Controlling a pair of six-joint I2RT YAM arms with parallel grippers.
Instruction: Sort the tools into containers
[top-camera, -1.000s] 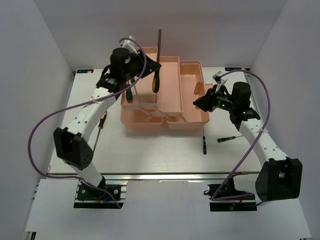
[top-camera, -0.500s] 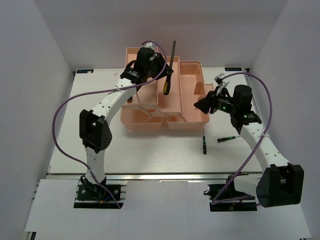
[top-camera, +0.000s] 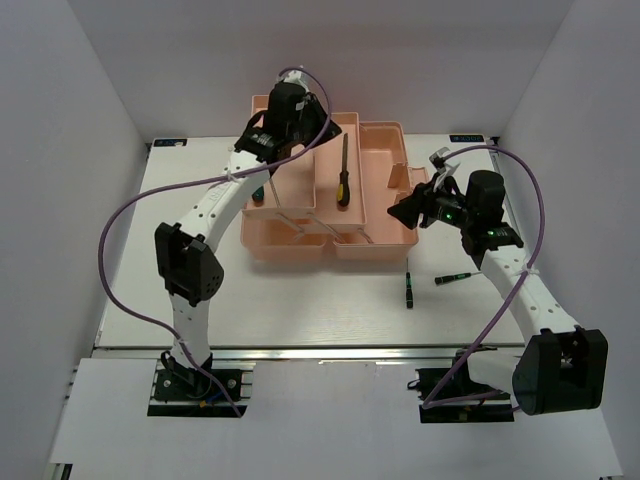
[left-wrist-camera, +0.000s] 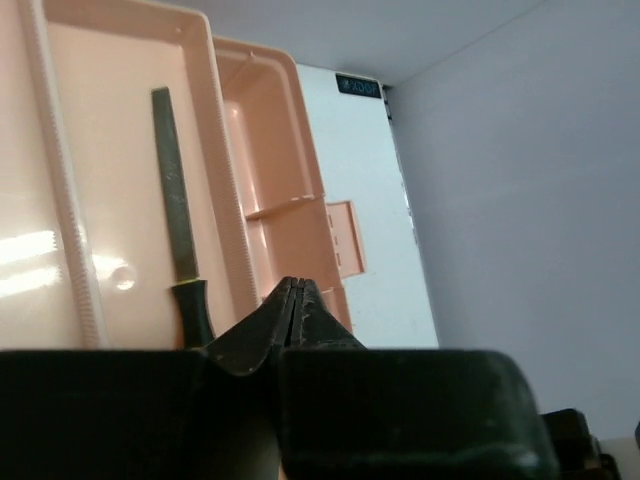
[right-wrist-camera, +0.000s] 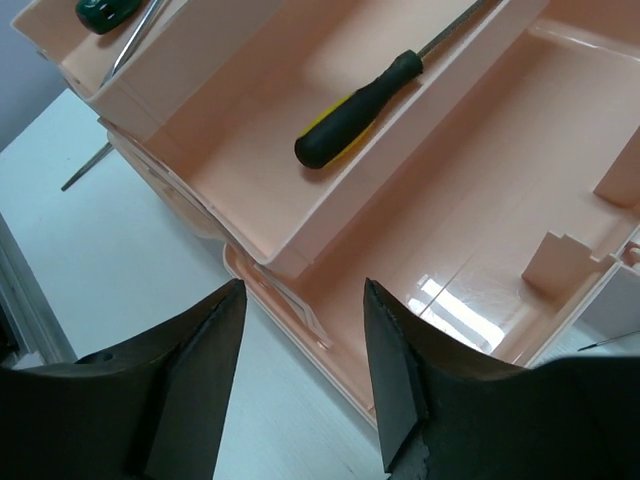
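Observation:
The salmon-pink toolbox (top-camera: 385, 246) stands open at the table's back middle. A yellow-and-black-handled tool (top-camera: 343, 176) lies in its middle tray; it also shows in the left wrist view (left-wrist-camera: 175, 220) and the right wrist view (right-wrist-camera: 360, 105). My left gripper (top-camera: 312, 122) is shut and empty above the toolbox's back left, its jaws (left-wrist-camera: 292, 290) pressed together. My right gripper (top-camera: 396, 208) is open and empty at the toolbox's right front edge (right-wrist-camera: 300, 300). A green-handled screwdriver (top-camera: 258, 186) lies in the left tray. Two small precision screwdrivers (top-camera: 408, 288) (top-camera: 452, 279) lie on the table.
White walls enclose the table on the left, back and right. The toolbox's right compartment (right-wrist-camera: 500, 230) holds no tool. A thin steel shaft (right-wrist-camera: 85, 168) lies on the table past the toolbox in the right wrist view.
The left gripper has let go of the yellow-and-black tool, which went from hanging upright to lying in the middle tray. The left gripper has moved to the right. The right arm is still.

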